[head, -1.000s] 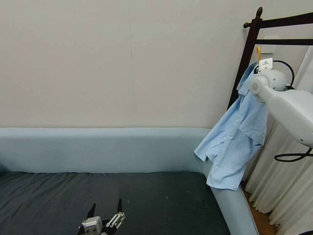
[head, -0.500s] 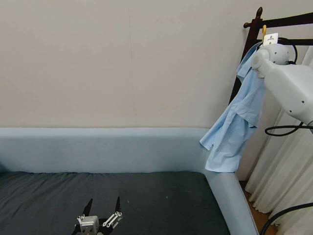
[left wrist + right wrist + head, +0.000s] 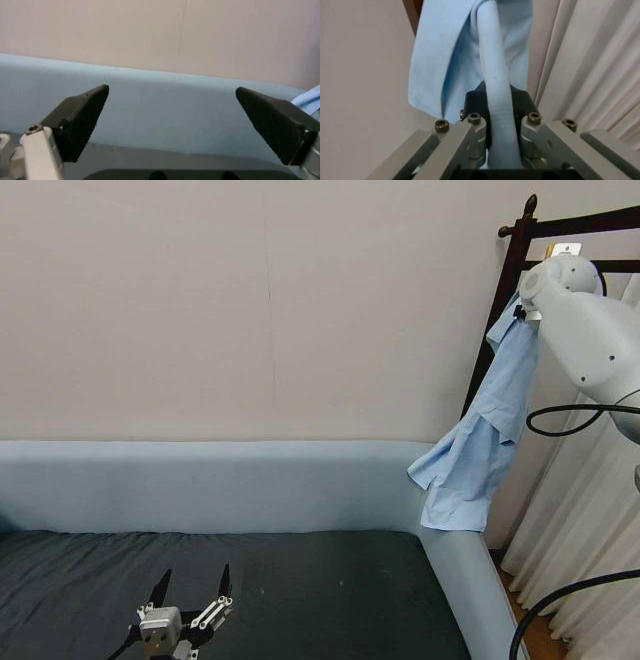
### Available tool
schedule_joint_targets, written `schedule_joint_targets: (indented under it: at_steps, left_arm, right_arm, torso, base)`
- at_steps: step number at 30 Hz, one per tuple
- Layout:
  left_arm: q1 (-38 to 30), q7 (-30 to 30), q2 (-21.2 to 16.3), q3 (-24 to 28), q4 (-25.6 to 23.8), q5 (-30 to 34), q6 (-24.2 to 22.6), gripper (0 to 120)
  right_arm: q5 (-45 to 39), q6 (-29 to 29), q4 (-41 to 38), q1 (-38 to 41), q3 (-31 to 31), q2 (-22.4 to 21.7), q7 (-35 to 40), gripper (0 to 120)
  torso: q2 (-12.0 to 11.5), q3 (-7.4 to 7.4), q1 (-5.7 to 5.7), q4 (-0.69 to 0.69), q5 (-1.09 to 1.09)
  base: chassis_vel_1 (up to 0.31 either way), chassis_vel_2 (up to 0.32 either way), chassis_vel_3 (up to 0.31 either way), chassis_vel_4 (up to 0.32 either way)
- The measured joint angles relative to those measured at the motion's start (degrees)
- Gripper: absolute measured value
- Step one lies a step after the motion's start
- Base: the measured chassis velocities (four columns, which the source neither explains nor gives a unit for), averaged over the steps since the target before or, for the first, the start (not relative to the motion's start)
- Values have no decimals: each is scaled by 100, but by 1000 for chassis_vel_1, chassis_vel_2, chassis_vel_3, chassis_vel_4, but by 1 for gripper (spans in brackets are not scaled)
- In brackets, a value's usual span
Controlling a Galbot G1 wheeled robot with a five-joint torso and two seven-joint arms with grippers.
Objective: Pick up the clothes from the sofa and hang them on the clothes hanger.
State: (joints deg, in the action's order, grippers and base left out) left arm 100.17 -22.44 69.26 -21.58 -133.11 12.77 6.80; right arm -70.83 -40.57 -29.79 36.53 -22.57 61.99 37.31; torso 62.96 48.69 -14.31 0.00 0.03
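The light blue cotton shirt [image 3: 480,440] is up off the pale blue sofa [image 3: 250,485], pinched by the right gripper [image 3: 495,100] high beside the dark wooden clothes rack [image 3: 505,290]. Letting go seems left. The left gripper [image 3: 195,580] hovers spread above the seat.

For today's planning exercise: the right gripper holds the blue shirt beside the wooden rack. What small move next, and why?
Probably open the right gripper, so its light blue shirt stays hanging on the dark wooden rack; it hangs beside the post.

left gripper [image 3: 195,582] low, fingers [image 3: 80,116] spread, right gripper [image 3: 495,99] raised, clamped
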Motion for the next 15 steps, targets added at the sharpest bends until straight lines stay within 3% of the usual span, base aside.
schedule_joint_targets:
  at_steps: [6,9,15]
  left_arm:
    - [69,0,122,75,0,-76,42,100]
    - [76,-1,122,80,0,-86,52,100]
    - [77,-9,180,127,29,-141,55,100]
  right_arm:
    - [2,-121,-366,-121,-81,-291,-286,7]
    - [60,-127,-701,-211,-103,-440,-410,15]
    - [274,146,-2103,-662,-81,-1006,-647,38]
  torso:
    - [0,0,0,-1,1]
    - [0,0,0,-4,2]
    - [0,0,0,-2,1]
  base:
    - [0,0,0,0]
    - [0,0,0,0]
    - [0,0,0,0]
